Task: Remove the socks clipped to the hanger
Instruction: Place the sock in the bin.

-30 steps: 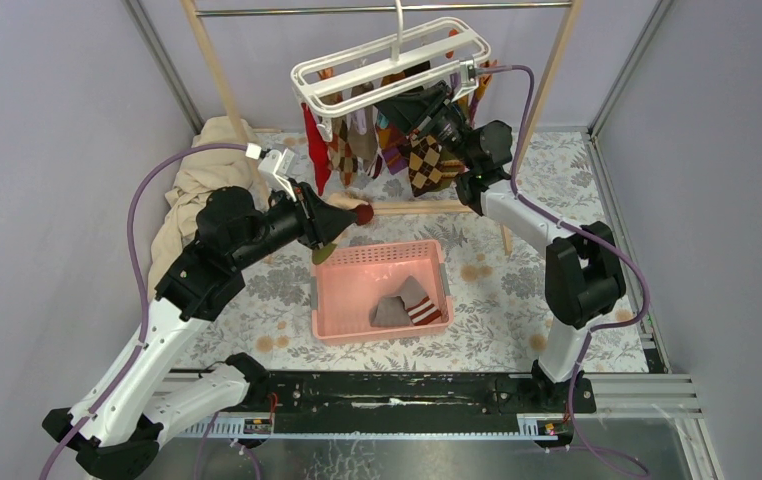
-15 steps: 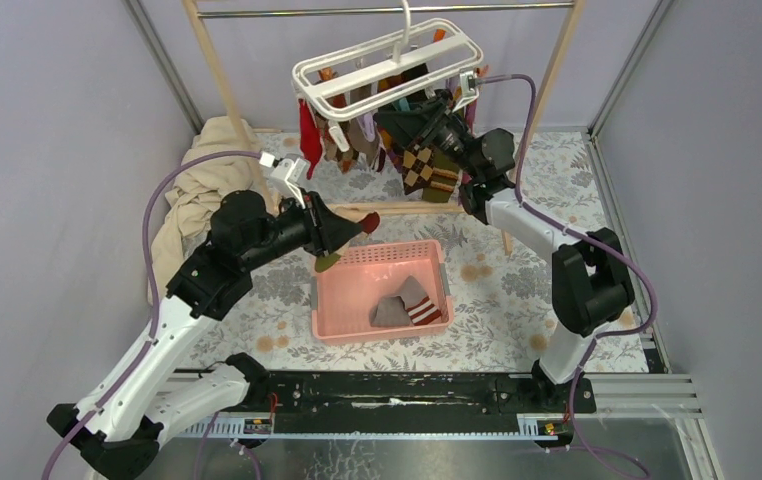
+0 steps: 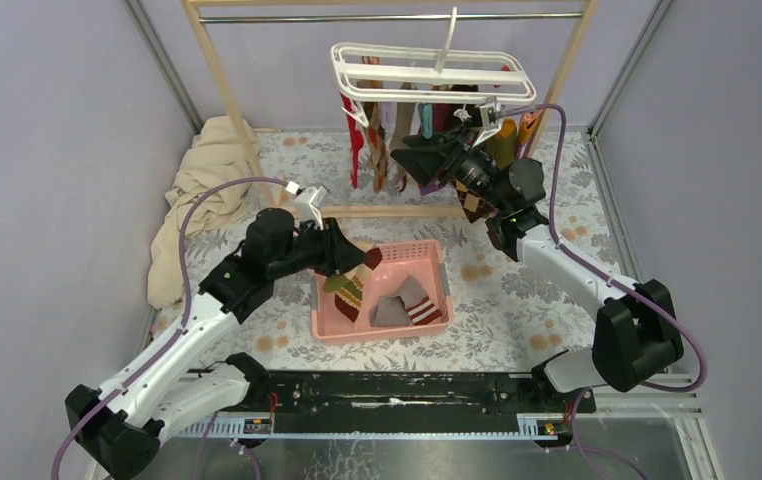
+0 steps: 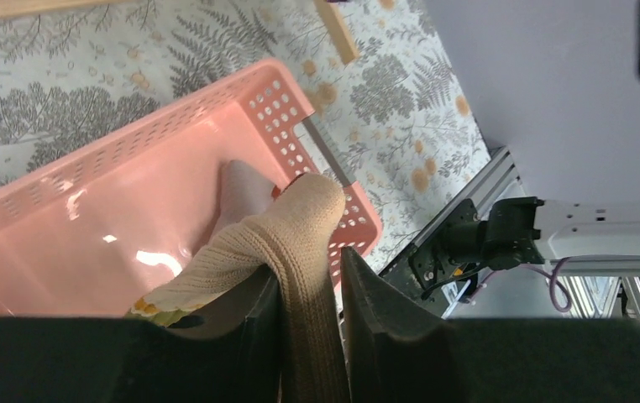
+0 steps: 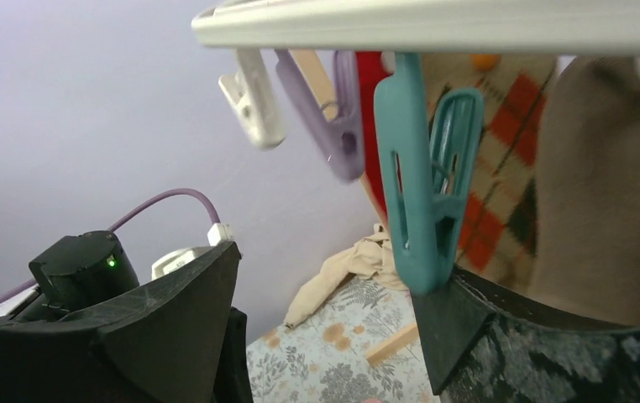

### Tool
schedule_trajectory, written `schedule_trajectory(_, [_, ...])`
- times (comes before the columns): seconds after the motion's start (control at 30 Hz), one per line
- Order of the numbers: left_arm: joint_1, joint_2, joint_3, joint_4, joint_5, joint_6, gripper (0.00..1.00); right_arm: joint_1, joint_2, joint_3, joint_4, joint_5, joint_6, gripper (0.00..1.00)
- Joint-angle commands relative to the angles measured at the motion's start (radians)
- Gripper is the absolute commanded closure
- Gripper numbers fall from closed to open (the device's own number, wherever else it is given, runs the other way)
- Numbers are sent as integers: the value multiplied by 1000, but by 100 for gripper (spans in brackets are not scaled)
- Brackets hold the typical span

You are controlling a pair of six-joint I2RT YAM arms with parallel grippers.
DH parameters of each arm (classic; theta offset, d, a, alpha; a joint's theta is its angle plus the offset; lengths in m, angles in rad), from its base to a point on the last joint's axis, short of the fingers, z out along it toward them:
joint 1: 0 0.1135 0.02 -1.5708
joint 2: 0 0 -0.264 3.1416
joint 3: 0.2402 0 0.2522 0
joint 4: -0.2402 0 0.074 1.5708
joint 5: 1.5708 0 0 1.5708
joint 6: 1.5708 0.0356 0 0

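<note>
My left gripper (image 3: 349, 262) is clamped on a beige sock (image 4: 300, 227) and hangs over the 9 o'clock side of the pink basket (image 3: 427, 248). Two loose socks (image 3: 407, 300), one grey and one striped, lie at the 5 o'clock corner. I judge the step in hand to be the drop. I would lower a little first, so that the dangling toe is inside the wall, and then part the fingers fully, because a ribbed knit tends to cling to the foam pads.

My right gripper (image 5: 325, 285) stands wide apart at 12 o'clock, under the white hanger (image 3: 437, 72), with a teal clip (image 5: 422, 193) just above its right finger. For the next sock I would grasp the cloth close below the clip and pull straight down, since the frame hangs freely from its hook and may tilt.

The hanging socks (image 3: 389, 125) are soft and limp. The clips are hard, smooth plastic, and the basket is glossy and perforated.
</note>
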Motion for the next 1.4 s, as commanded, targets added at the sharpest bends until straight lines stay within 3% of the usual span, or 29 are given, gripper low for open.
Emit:
schedule_trajectory(0.0, [-9,21,-60,128,7,-18,64,4,11,24,-145,-41,-46,20])
schedule_trajectory(0.3, [-13,87,-190,248,-18,-36,52,4,128,215,-368,-92,-124,19])
schedule_trajectory(0.5, [-14,108,-229,260,-30,-33,39,4,223,387,-488,-254,-131,17])
schedule_trajectory(0.73, [-15,80,-226,229,-43,-30,24,6,220,442,-560,-395,-122,12])
schedule_trajectory(0.8, [-16,77,-219,221,-49,-28,19,6,218,474,-631,-431,-139,9])
schedule_trajectory(0.83, [-16,74,-218,218,-51,-27,14,7,213,486,-680,-430,-163,8])
schedule_trajectory(0.87, [-16,73,-215,215,-55,-28,3,8,207,501,-735,-438,-188,8])
schedule_trajectory(0.9, [-16,73,-212,212,-56,-28,2,9,200,514,-793,-438,-218,8])
schedule_trajectory(1.1, [-17,73,-200,209,-62,-31,1,8,182,603,-1199,-219,-358,4])
schedule_trajectory(1.37, [-27,68,-187,193,-77,-32,1,12,97,565,-1323,74,-453,3])
